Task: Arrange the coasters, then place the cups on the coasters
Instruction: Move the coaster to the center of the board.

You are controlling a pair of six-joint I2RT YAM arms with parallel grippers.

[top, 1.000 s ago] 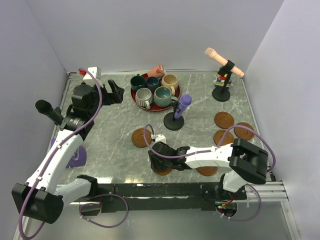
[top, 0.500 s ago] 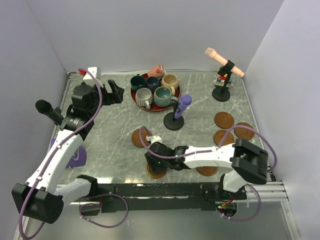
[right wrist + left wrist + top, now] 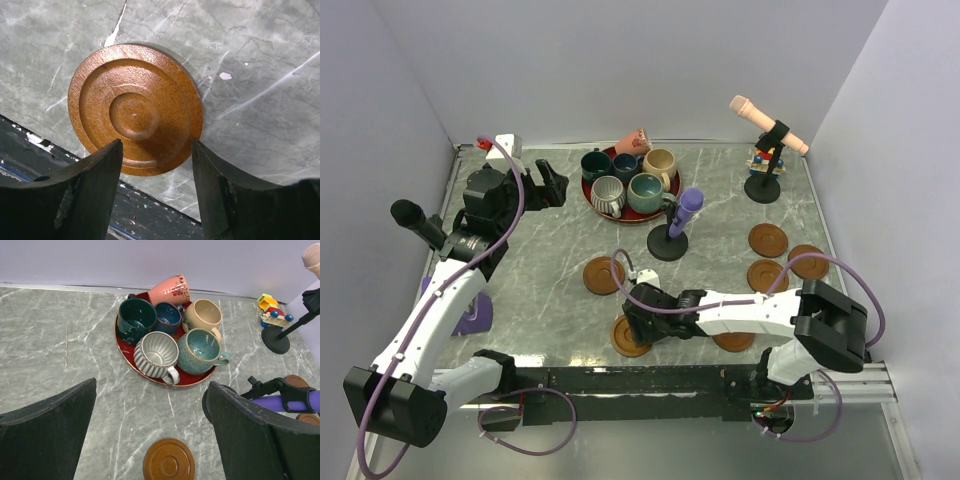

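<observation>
Lifting away, watch your right gripper (image 3: 156,147) — jaws partly spread, holding nothing, low over the coaster (image 3: 135,107) — a fingertip could drag it off the table (image 3: 260,60).

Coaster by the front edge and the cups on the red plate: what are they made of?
Coaster: looks like turned wood, brown with a soft sheen; faint grain and concentric rings show. Cups: probably glazed ceramic; glossy, speckled colours and thick walls.

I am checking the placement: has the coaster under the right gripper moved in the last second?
Yes. The coaster slid left, away from the next coaster on its right, which stayed put.
</observation>
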